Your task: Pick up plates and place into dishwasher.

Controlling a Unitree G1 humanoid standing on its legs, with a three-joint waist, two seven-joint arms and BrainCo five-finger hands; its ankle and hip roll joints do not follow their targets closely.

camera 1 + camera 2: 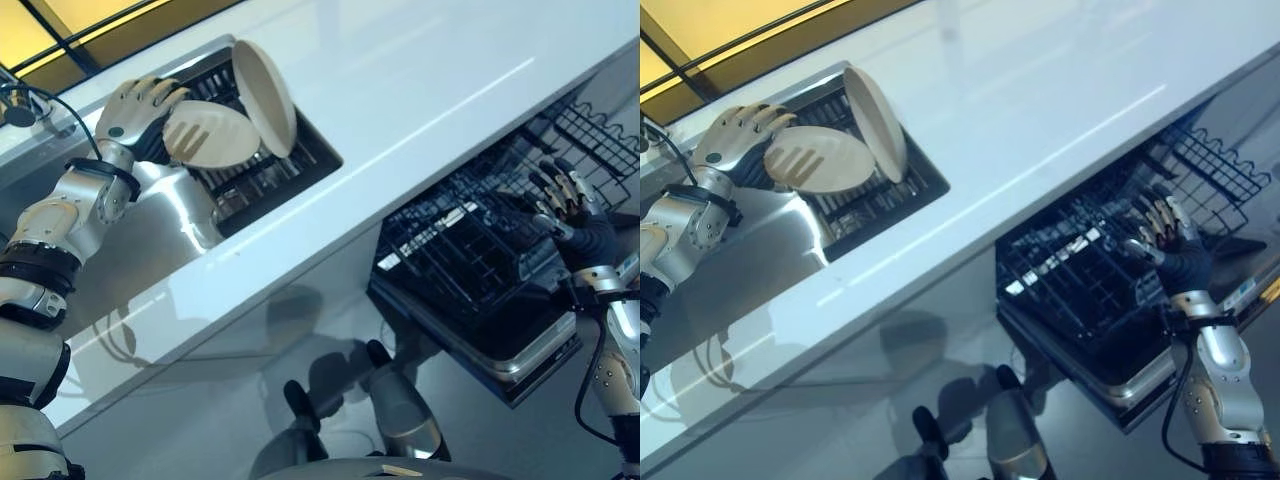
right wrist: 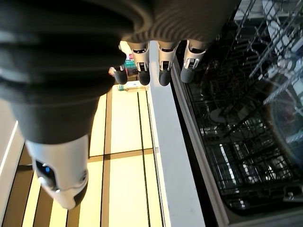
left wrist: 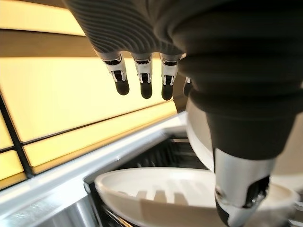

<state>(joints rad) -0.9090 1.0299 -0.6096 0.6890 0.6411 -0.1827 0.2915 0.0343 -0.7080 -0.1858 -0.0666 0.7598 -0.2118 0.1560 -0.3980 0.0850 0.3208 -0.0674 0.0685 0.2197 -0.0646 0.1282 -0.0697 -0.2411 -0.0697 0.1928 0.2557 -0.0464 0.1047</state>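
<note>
Dishwasher rack (image 1: 470,270) pulled out below the counter (image 1: 420,110), right hand (image 1: 565,200) over it with fingers spread, holding nothing — farther back, in the sink's dark rack (image 1: 270,180), one plate (image 1: 264,97) stood on edge, another plate (image 1: 210,133) leaned beside the left hand (image 1: 135,108), its fingers relaxed and loose.

The white worktop (image 1: 420,90) is gleaming, smooth and glossy. The cream plates (image 1: 262,95) are looking matt and smooth. The sink (image 1: 165,235) is shining like brushed steel, and the dishwasher rack (image 1: 470,250) is showing dark coated wire.
</note>
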